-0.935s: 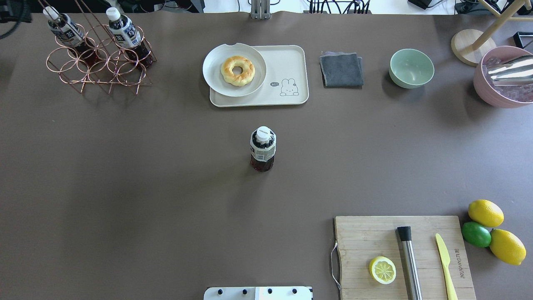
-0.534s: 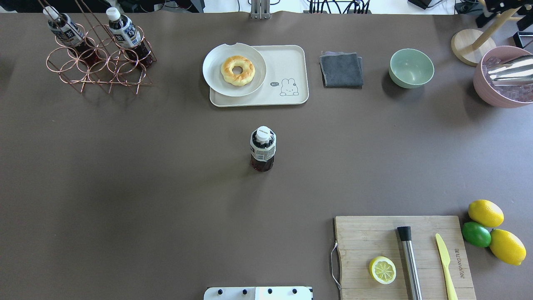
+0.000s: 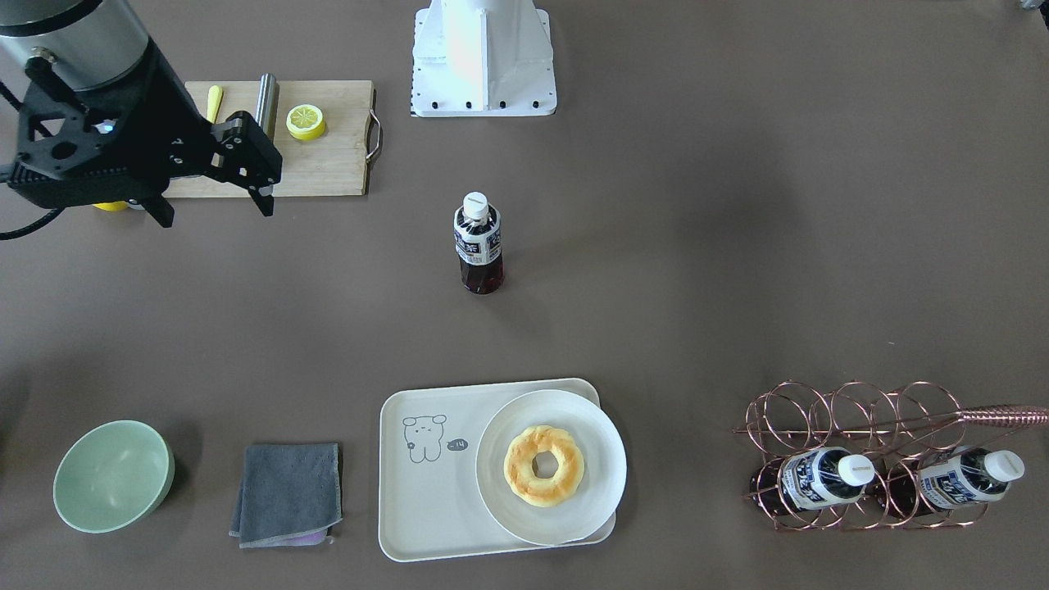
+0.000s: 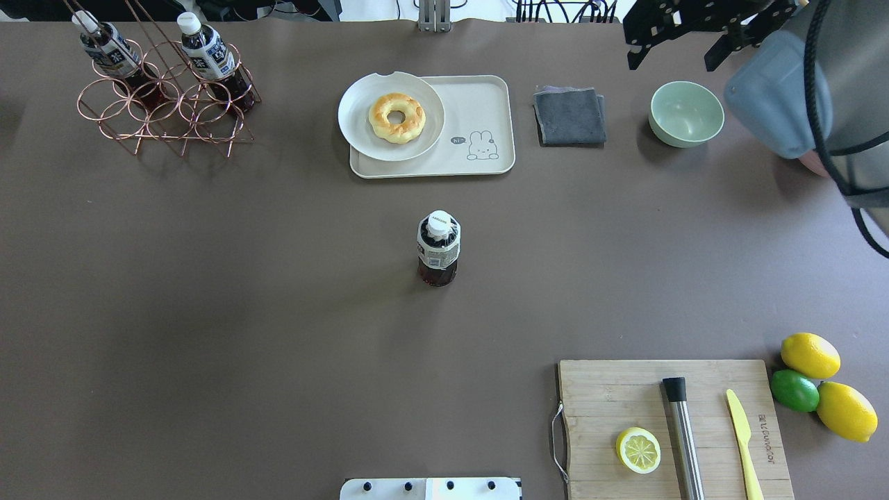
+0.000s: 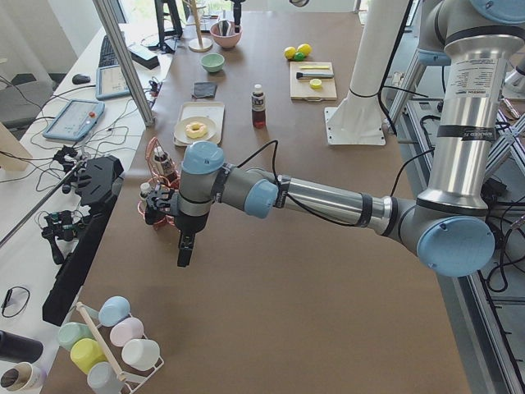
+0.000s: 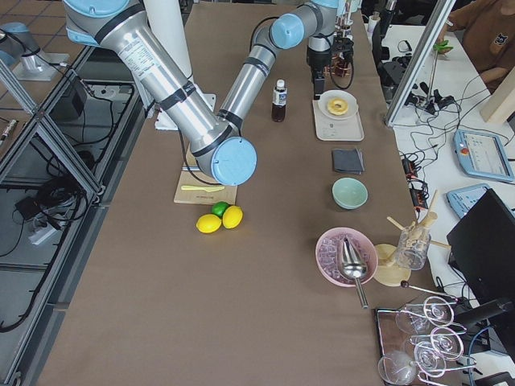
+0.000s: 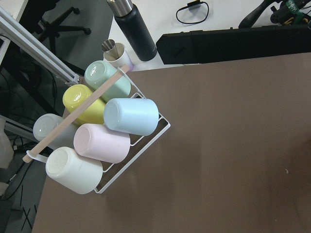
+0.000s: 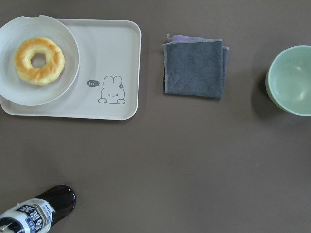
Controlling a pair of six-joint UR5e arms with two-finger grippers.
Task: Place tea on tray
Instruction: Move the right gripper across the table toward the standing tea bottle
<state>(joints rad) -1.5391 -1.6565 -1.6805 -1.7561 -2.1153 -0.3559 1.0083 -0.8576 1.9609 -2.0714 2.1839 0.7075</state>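
The tea (image 4: pixel 438 248) stands upright in the middle of the table, clear of both grippers; it also shows in the front view (image 3: pixel 479 243) and at the lower left of the right wrist view (image 8: pixel 34 213). The cream tray (image 4: pixel 479 104) with the rabbit drawing lies beyond it, its rabbit half bare (image 3: pixel 418 492) (image 8: pixel 112 53). My right gripper (image 3: pixel 217 215) hangs open and empty, high above the table on the cutting-board side, and shows at the top right overhead (image 4: pixel 672 59). My left gripper (image 5: pixel 184 261) shows only in the exterior left view; it is empty, but I cannot tell whether it is open or closed.
A round plate (image 4: pixel 361 135) with a doughnut (image 4: pixel 396 117) covers the tray's other half. A copper rack (image 4: pixel 163 111) holds two alike bottles. A grey cloth (image 4: pixel 569 115), green bowl (image 4: pixel 686 113), cutting board (image 4: pixel 604 396) with lemon half, knife and steel tool, lemons and a lime (image 4: pixel 794 390) stand around.
My right arm and open gripper have come into the overhead view at the top right, now covering the pink bowl and wooden stand. The tea has not moved.
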